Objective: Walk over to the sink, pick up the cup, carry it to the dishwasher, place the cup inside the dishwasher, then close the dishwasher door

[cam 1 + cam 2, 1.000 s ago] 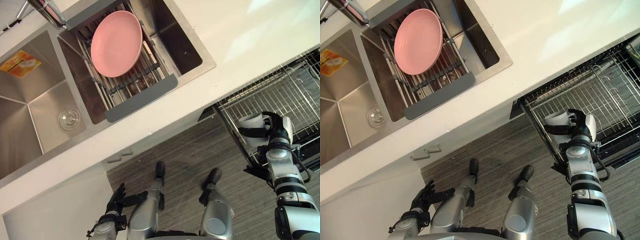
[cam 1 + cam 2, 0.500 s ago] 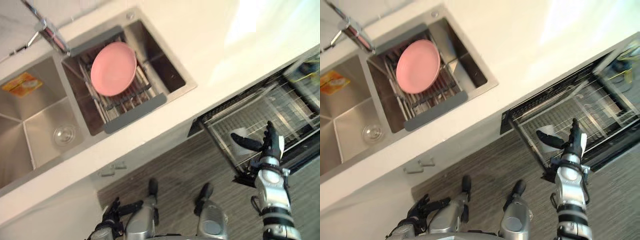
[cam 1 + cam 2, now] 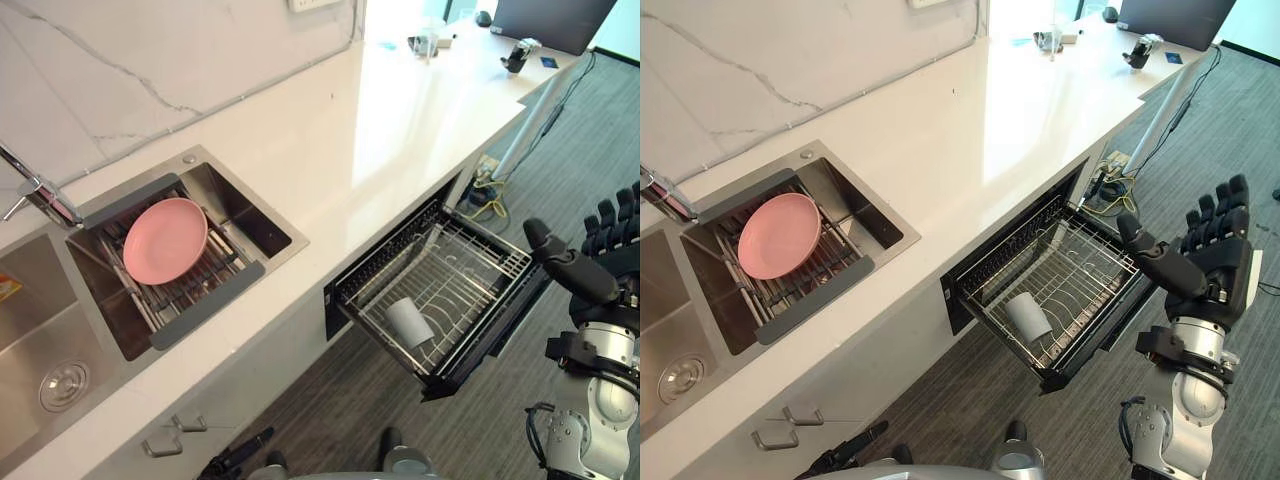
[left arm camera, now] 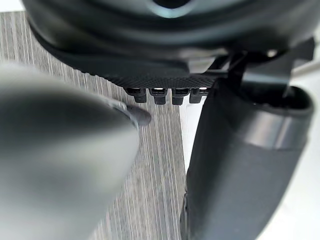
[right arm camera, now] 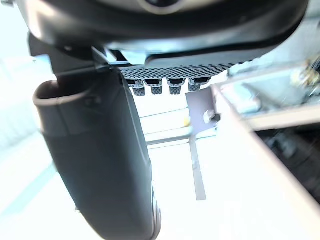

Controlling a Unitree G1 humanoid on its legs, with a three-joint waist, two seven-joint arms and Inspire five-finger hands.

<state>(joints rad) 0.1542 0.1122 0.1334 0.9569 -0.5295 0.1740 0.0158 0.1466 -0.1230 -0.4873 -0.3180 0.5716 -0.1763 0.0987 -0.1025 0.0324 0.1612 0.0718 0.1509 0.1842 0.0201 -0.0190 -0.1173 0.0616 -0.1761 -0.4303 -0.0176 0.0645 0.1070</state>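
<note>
The white cup [image 3: 410, 322] lies on its side in the pulled-out wire rack [image 3: 470, 265] of the dishwasher, near the rack's front corner. Nothing holds it. My right hand [image 3: 1215, 262] is raised to the right of the rack, apart from it, with straight fingers and the thumb stretched toward the rack; it holds nothing. The dishwasher's dark front frame [image 3: 485, 340] stands open under the white counter [image 3: 380, 130]. My left hand [image 3: 238, 460] hangs low by the cabinet front, fingers relaxed, also holding nothing.
A pink plate [image 3: 165, 240] rests on a drying rack over the steel sink [image 3: 45, 340], beside the faucet [image 3: 40, 195]. Small items [image 3: 432, 40] sit at the counter's far end. Cables [image 3: 485, 195] lie on the wood floor beyond the dishwasher.
The camera has swung up and back. My right hand has let go of the cup, which now lies in the rack, and has drawn away to the right, fingers spread.
</note>
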